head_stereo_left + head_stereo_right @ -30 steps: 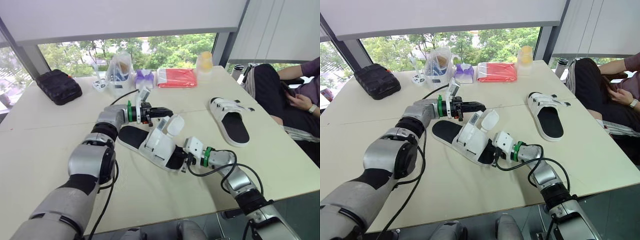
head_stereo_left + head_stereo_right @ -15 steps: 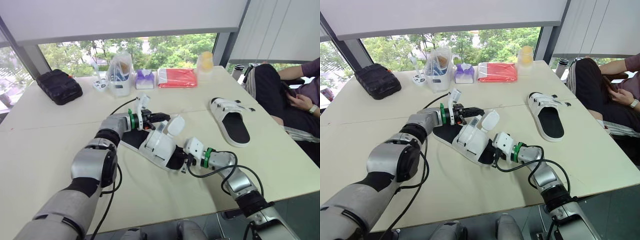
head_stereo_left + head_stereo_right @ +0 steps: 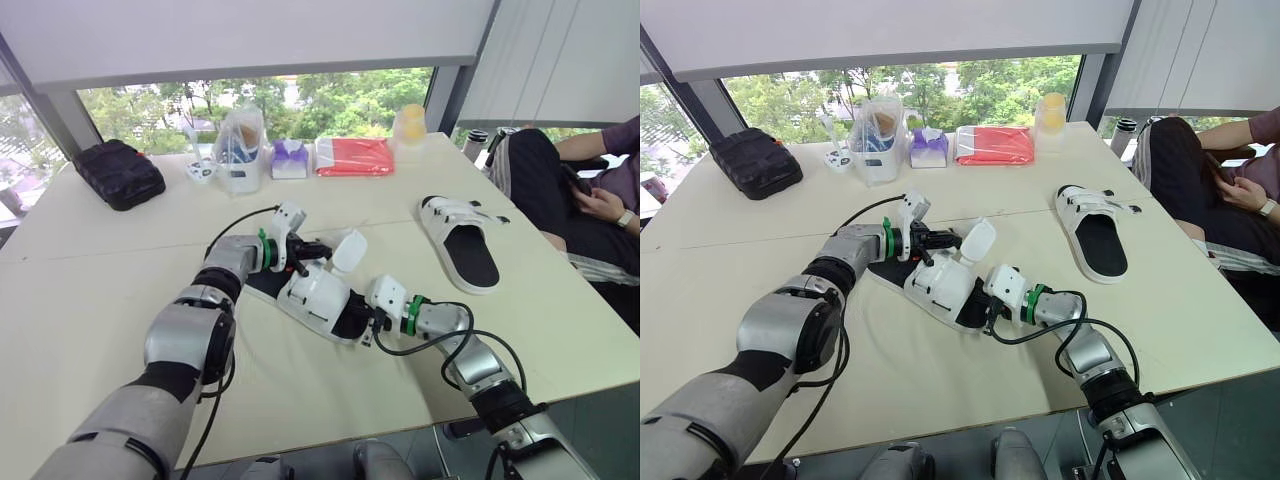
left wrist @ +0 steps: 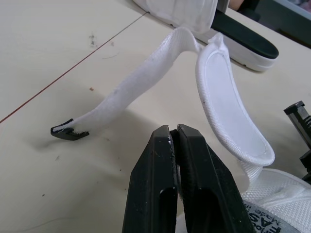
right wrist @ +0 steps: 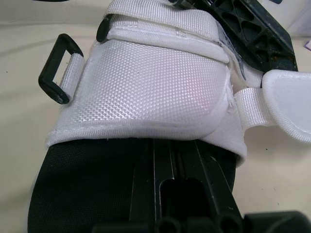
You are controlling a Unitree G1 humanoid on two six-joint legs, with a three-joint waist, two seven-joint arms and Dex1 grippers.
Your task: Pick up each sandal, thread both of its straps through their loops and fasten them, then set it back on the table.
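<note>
The near sandal (image 3: 318, 297), white upper on a black sole, lies mid-table between my grippers. Its padded flap (image 3: 347, 250) stands up, and its loose strap (image 4: 141, 82) trails onto the table. A black loop (image 5: 60, 68) sticks out at the side of the upper. My left gripper (image 3: 318, 250) is shut just over the upper beside the flap, with nothing seen between its fingers (image 4: 194, 165). At the toe end, my right gripper (image 3: 372, 322) is shut, its fingers (image 5: 180, 170) lying on the footbed with their tips hidden under the upper. The second sandal (image 3: 462, 240) lies to the right.
Along the table's (image 3: 100, 300) far edge stand a black case (image 3: 118, 172), a clear bag of items (image 3: 240, 145), a purple pack (image 3: 288, 158), a red package (image 3: 353, 155) and a yellow bottle (image 3: 408, 122). A person (image 3: 590, 180) sits at the right.
My left gripper has come down and nearer from behind the sandal to just over its upper by the flap. The right gripper and sandal have barely moved.
</note>
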